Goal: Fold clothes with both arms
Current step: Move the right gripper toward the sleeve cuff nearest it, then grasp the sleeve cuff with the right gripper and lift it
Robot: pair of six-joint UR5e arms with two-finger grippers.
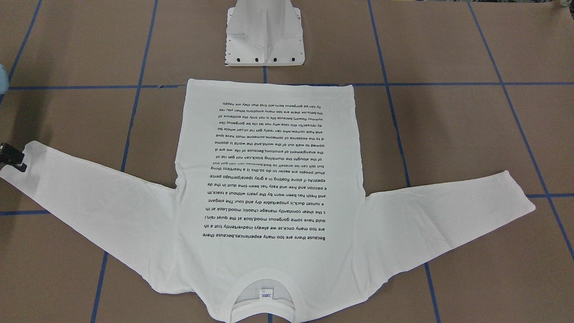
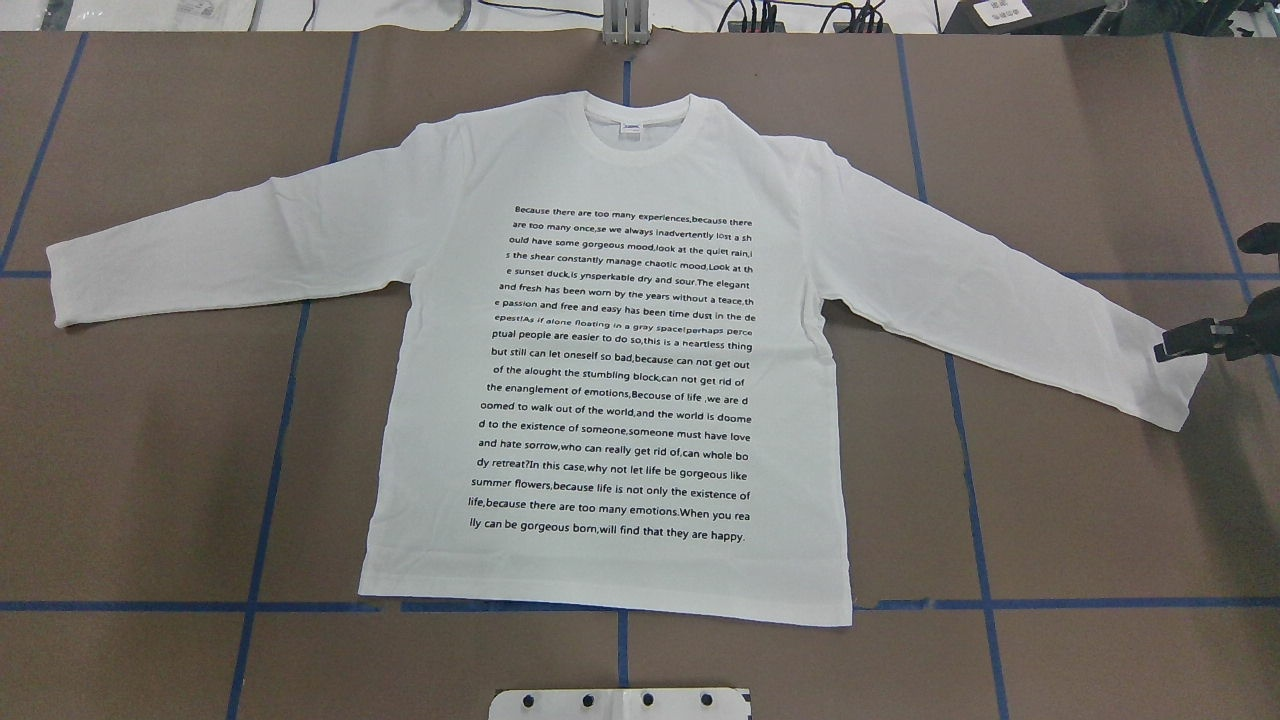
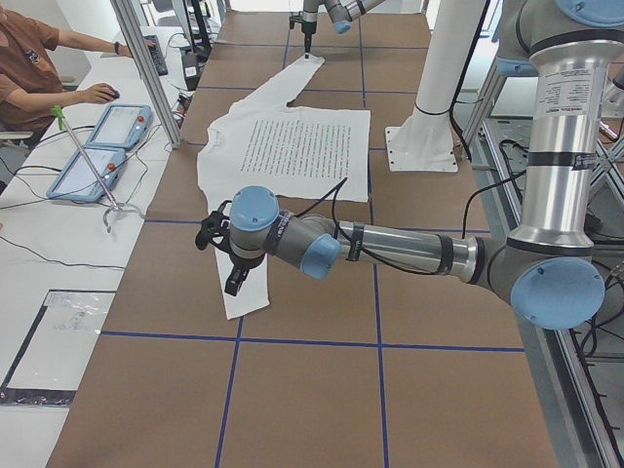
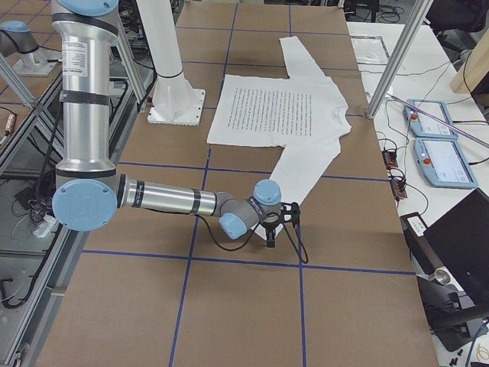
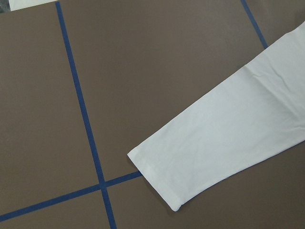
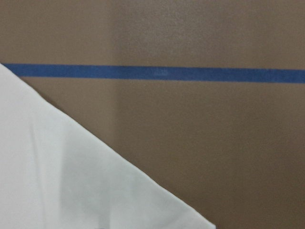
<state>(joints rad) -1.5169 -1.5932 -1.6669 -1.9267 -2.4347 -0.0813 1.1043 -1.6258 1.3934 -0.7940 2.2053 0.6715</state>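
Brown table [image 2: 150, 450], shirt [image 2: 430, 330] flat; right tool [image 2: 1185, 350] at cuff [image 2: 1180, 400] overhead, left tool [image 3: 233, 283] side-view only; grips unclear.

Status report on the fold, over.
Right gripper at right cuff, grip unclear. Left gripper over left cuff. Shirt flat, unfolded. Nothing in the way.

Shirt [image 2: 610, 350]: flat on the table [image 2: 1100, 500], around its middle, printed side up.
Collar [image 2: 630, 155]: at the far side, away from the robot.
Hem [image 2: 610, 605]: at the near side, just beyond the pedestal [image 1: 264, 40] and apart from it.
Left sleeve [image 2: 230, 250]: spread out to the left, slanting nearward.
Right sleeve [image 2: 1000, 290]: spread out to the right, slanting nearward.
Left gripper [image 3: 234, 283]: over the left sleeve, near its end.
Right gripper [image 2: 1188, 345]: at the end of the right sleeve.
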